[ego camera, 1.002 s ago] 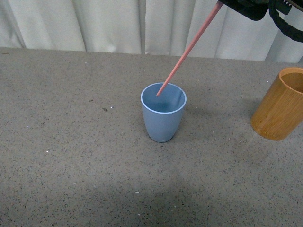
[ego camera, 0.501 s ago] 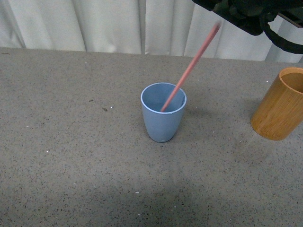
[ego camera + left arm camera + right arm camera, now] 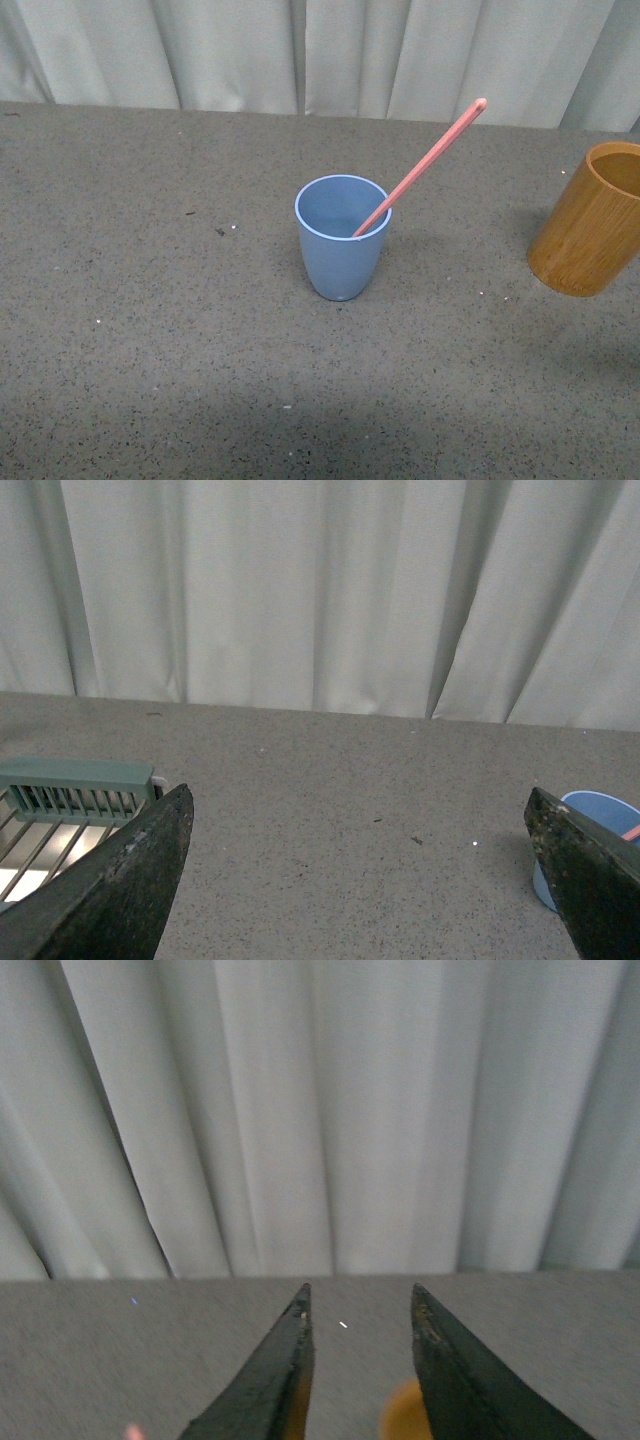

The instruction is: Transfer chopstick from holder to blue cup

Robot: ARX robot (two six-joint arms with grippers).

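Note:
A light blue cup (image 3: 342, 240) stands upright mid-table in the front view. One pink-red chopstick (image 3: 425, 163) rests in it, leaning over the cup's right rim with its rounded end up. The orange-brown holder (image 3: 588, 222) stands at the right edge. Neither arm shows in the front view. My left gripper (image 3: 360, 815) is open over bare table, with the blue cup (image 3: 600, 825) behind its one finger. My right gripper (image 3: 360, 1305) is nearly closed and empty, and a blurred orange patch of the holder (image 3: 402, 1415) lies below between its fingers.
Pale curtains (image 3: 300, 50) hang along the table's far edge. A green slatted rack (image 3: 70, 795) sits beside the left gripper in the left wrist view. The table (image 3: 150, 350) is grey speckled stone.
The right gripper let go of the chopstick and moved out of the front view. The chopstick dropped into the blue cup and leans on its right rim.

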